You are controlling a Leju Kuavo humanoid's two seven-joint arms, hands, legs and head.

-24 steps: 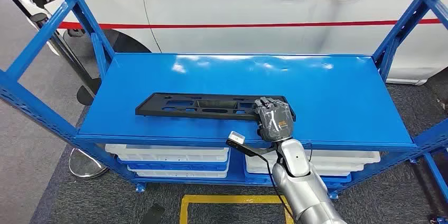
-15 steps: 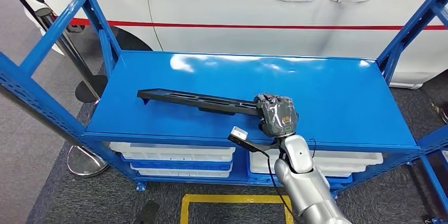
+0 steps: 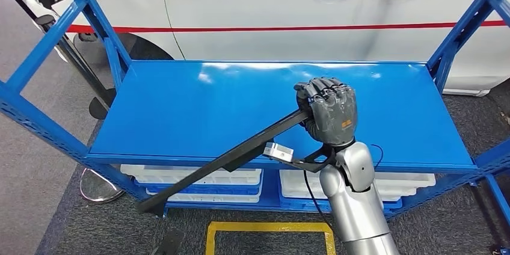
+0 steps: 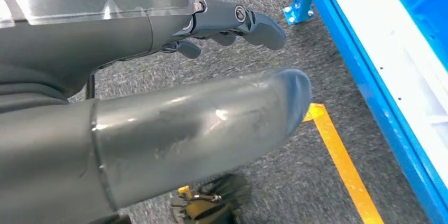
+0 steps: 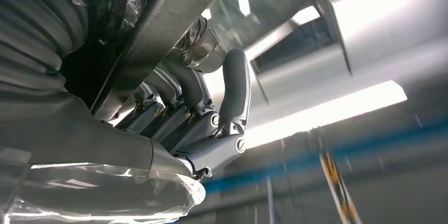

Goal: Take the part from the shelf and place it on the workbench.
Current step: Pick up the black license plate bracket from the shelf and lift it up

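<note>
Gripping the part (image 3: 228, 160) with my right hand (image 3: 328, 110), fingers wrapped around one end above the blue shelf (image 3: 180, 95). Long black piece slants down past the shelf's front edge, far end well above the floor. Left hand (image 4: 232, 20) hangs over carpet, fingers loosely apart, holding nothing.

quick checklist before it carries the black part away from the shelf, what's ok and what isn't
1. Right hand grips the black part at one end: ok.
2. Part lifted off the blue shelf top: ok, it slants down past the front edge.
3. Low end clear of the white bins and the shelf leg: cannot tell, it hangs close in front of them.
4. Part held level: not ok, steeply tilted.
5. Left hand free to support it: ok, it holds nothing, fingers apart, over the carpet.
6. Workbench located: cannot tell.
</note>
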